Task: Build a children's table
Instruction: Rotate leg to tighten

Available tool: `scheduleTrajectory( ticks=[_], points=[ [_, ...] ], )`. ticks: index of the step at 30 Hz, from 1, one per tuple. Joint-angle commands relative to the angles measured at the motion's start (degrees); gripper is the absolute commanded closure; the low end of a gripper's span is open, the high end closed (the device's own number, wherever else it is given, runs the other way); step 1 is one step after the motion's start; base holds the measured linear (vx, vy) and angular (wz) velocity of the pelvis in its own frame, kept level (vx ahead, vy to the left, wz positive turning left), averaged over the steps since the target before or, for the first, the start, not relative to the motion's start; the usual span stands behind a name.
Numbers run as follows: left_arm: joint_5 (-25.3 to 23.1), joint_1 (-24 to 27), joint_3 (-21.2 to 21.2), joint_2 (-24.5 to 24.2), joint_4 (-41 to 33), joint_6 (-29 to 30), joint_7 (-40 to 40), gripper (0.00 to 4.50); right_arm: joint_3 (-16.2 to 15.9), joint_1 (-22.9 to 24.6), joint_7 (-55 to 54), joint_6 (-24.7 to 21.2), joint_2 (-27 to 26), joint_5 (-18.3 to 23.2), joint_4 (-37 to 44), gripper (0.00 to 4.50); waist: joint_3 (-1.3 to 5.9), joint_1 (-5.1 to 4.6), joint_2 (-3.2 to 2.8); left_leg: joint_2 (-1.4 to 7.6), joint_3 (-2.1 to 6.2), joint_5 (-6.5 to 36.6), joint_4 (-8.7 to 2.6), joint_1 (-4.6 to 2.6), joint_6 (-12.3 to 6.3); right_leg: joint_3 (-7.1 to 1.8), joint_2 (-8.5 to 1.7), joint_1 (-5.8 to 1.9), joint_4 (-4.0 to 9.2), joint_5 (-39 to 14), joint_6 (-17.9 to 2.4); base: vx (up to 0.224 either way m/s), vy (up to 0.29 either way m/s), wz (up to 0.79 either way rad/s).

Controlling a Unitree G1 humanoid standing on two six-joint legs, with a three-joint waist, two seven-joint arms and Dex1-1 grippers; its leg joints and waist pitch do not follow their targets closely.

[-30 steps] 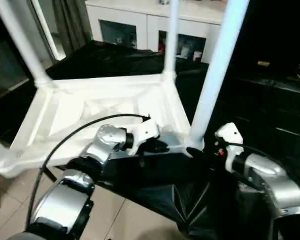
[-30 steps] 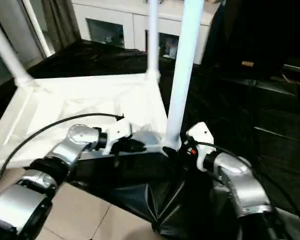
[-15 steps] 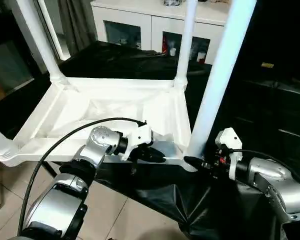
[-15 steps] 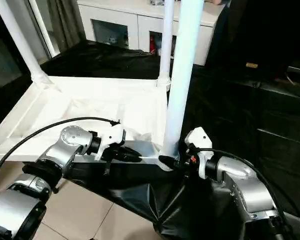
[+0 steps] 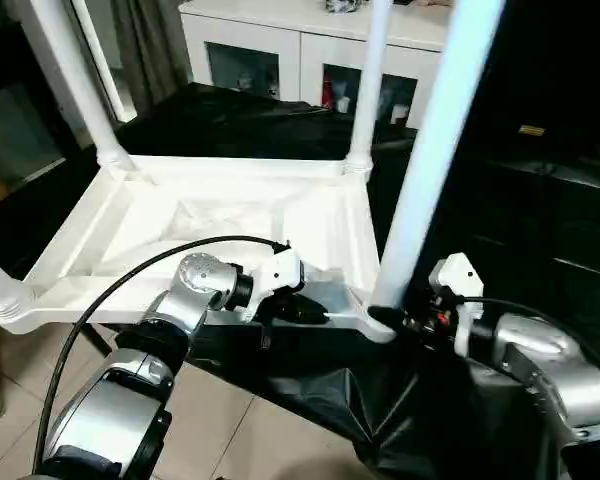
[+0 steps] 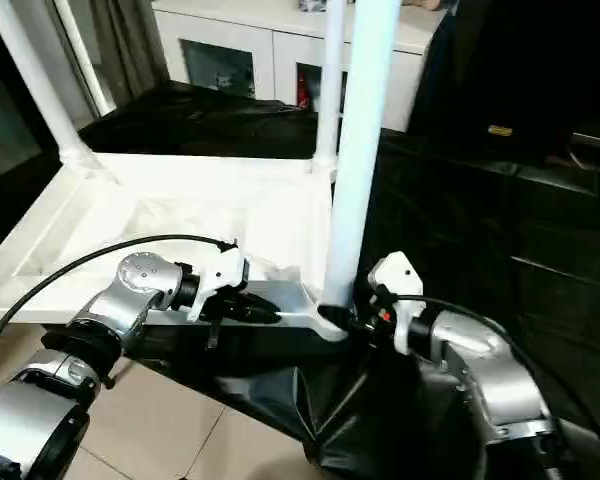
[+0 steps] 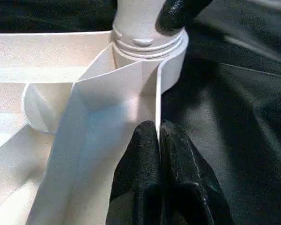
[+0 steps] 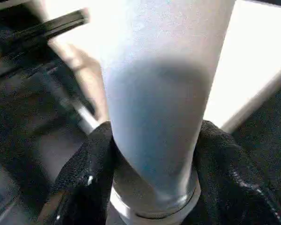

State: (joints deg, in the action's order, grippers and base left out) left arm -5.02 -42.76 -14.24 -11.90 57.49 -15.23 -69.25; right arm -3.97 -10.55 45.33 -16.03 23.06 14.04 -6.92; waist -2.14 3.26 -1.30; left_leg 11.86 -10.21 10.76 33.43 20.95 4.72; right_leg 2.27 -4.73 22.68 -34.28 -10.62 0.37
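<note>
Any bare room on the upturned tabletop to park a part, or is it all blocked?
The middle of the tabletop underside is free, bordered by its raised rim and the corner legs. It is crowded at the near right corner: the left end effector pinches the rim there, and the right end effector straddles the base of the near right leg. The black sheet behind the table is also bare.

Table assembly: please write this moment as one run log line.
left gripper: shut on table top rim | right gripper: fingers around near leg base | leg: upright in corner socket

The white children's table (image 5: 230,215) lies upside down, ribbed underside up, its tubular legs (image 5: 435,150) standing upright in the corner sockets.
</note>
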Motion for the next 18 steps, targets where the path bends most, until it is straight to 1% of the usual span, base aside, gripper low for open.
scheduleTrajectory(
  ticks=[1,2,3,4,5,6,7,8,9,10,11,12,13,14,15,16,18],
  points=[
    [-2.52,-1.18,0.10,1.33,2.86,1.72,8.39,4.50,-0.01,0.85,-6.43,-1.54,-2.77,-1.68,-4.70,2.40,2.61,-0.03,0.69,0.90,-0.03,14.63,-4.08,-0.64,-2.14,-1.59,-2.89,-1.97,5.04,-18.89,-11.12,0.000,0.000,0.00],
    [-3.13,-2.03,0.21,2.19,4.00,2.11,11.87,4.50,0.79,0.85,-9.87,-1.78,-4.59,-2.15,-5.85,2.41,2.57,-0.18,0.85,0.88,0.19,15.59,-4.30,-0.62,-1.48,-1.54,-2.85,-2.07,5.19,-20.70,-10.30,0.000,0.000,0.00],
    [-3.77,-3.44,0.45,3.80,5.62,3.46,17.18,4.50,2.22,0.69,-16.04,-2.69,-7.67,-2.88,-7.28,2.41,2.52,-0.24,0.51,0.91,0.27,16.21,-4.46,-0.72,-0.79,-1.54,-2.76,-1.94,5.30,-21.31,-9.75,0.000,0.000,0.00],
    [-3.93,-3.81,0.47,4.28,6.00,3.67,18.56,4.50,2.64,0.61,-17.83,-3.03,-8.53,-3.09,-7.56,2.41,2.47,-0.40,0.53,0.87,0.18,17.01,-4.51,-0.83,-0.39,-1.58,-2.67,-1.65,5.44,-21.68,-9.55,0.000,0.000,0.00],
    [-4.20,-4.43,0.50,5.08,6.63,4.02,20.85,4.50,3.33,0.47,-20.81,-3.60,-9.96,-3.44,-8.04,2.44,2.43,-0.61,0.66,0.81,0.43,18.24,-4.68,-0.85,0.46,-1.46,-2.68,-1.72,5.50,-22.96,-9.11,0.000,0.000,0.00],
    [-4.61,-5.61,0.51,6.72,7.82,5.15,25.08,4.50,4.59,0.11,-26.58,-4.61,-12.71,-4.23,-8.86,2.44,2.50,-0.70,0.72,0.70,0.57,18.74,-4.74,-0.83,0.77,-1.39,-2.79,-1.83,5.65,-24.14,-8.37,0.000,0.000,0.00],
    [-4.61,-5.62,0.51,6.74,7.83,5.17,25.12,4.50,4.60,0.11,-26.64,-4.62,-12.74,-4.24,-8.86,2.44,2.46,-0.76,0.83,0.64,0.49,19.00,-4.72,-0.90,0.68,-1.42,-2.71,-1.70,5.78,-24.41,-8.09,0.000,0.000,0.00],
    [-4.67,-6.16,0.60,7.64,8.37,6.17,27.21,4.50,5.02,-0.06,-29.05,-4.79,-13.93,-4.67,-9.10,2.44,2.51,-0.74,0.81,0.68,0.51,19.27,-4.71,-0.98,0.48,-1.45,-2.83,-1.66,5.84,-24.43,-8.05,0.000,0.000,0.00],
    [-5.32,-7.77,0.38,10.25,9.93,7.56,32.51,4.50,5.52,-1.20,-35.68,-5.27,-17.24,-6.54,-9.73,2.44,2.48,-0.94,0.28,0.61,0.38,19.44,-4.62,-1.05,0.45,-1.61,-2.69,-1.31,6.00,-23.54,-8.10,0.000,0.000,0.00],
    [-5.61,-8.27,0.27,11.08,10.37,7.59,34.17,4.50,5.22,-1.62,-37.42,-5.27,-18.17,-7.43,-9.68,2.44,2.44,-0.85,0.40,0.61,0.39,20.08,-4.65,-1.31,0.74,-1.59,-2.67,-1.06,6.14,-23.73,-8.07,0.000,0.000,0.00],
    [-5.61,-8.27,0.27,11.08,10.37,7.59,34.17,4.50,5.22,-1.62,-37.42,-5.27,-18.17,-7.43,-9.68,2.44,2.48,-0.89,0.53,0.56,0.44,20.50,-4.65,-1.40,0.73,-1.51,-2.69,-1.17,6.15,-24.21,-8.02,0.000,0.000,0.00],
    [-5.88,-8.61,0.19,11.61,10.74,7.46,34.85,4.50,4.81,-2.01,-38.40,-5.05,-18.82,-8.28,-9.62,2.44,2.47,-0.84,0.34,0.48,0.47,20.64,-4.70,-1.20,0.36,-1.48,-2.73,-1.41,6.31,-24.37,-7.67,0.000,0.000,0.00],
    [-6.39,-8.98,0.05,12.00,11.27,6.95,35.00,4.50,4.41,-2.60,-38.76,-4.52,-19.63,-8.75,-9.64,2.44,2.51,-0.80,0.09,0.53,0.56,20.19,-4.82,-1.05,0.14,-1.49,-2.79,-1.51,6.26,-23.43,-7.56,0.000,0.000,0.00],
    [-6.52,-9.06,0.01,12.06,11.42,6.71,34.80,4.50,4.36,-2.80,-38.90,-4.26,-19.81,-8.86,-9.65,2.44,2.51,-0.80,0.09,0.53,0.56,20.19,-4.82,-1.05,0.14,-1.49,-2.79,-1.51,6.26,-23.43,-7.56,0.000,0.000,0.00],
    [-6.63,-9.17,-0.02,12.10,11.65,6.52,34.34,4.50,4.28,-3.14,-39.15,-3.71,-20.01,-9.11,-9.70,2.44,2.62,-0.89,0.10,0.53,0.71,19.57,-4.97,-0.67,0.05,-1.42,-2.80,-1.89,6.03,-21.87,-7.44,0.000,0.000,0.00],
    [-6.77,-9.18,-0.16,11.93,11.71,6.39,33.92,4.50,4.27,-3.38,-38.77,-3.23,-20.05,-8.96,-9.72,2.44,2.61,-0.93,0.03,0.56,0.66,19.80,-4.95,-0.77,-0.02,-1.42,-2.79,-1.80,5.98,-21.17,-7.64,0.000,0.000,0.00],
    [-6.85,-9.17,-0.18,11.82,11.84,6.25,33.64,4.50,4.38,-3.48,-38.84,-2.84,-20.13,-9.00,-9.72,2.44,2.59,-0.96,0.12,0.60,0.66,19.80,-4.98,-0.68,-0.16,-1.43,-2.81,-1.91,5.91,-20.41,-8.02,0.000,0.000,0.00]
  ],
)
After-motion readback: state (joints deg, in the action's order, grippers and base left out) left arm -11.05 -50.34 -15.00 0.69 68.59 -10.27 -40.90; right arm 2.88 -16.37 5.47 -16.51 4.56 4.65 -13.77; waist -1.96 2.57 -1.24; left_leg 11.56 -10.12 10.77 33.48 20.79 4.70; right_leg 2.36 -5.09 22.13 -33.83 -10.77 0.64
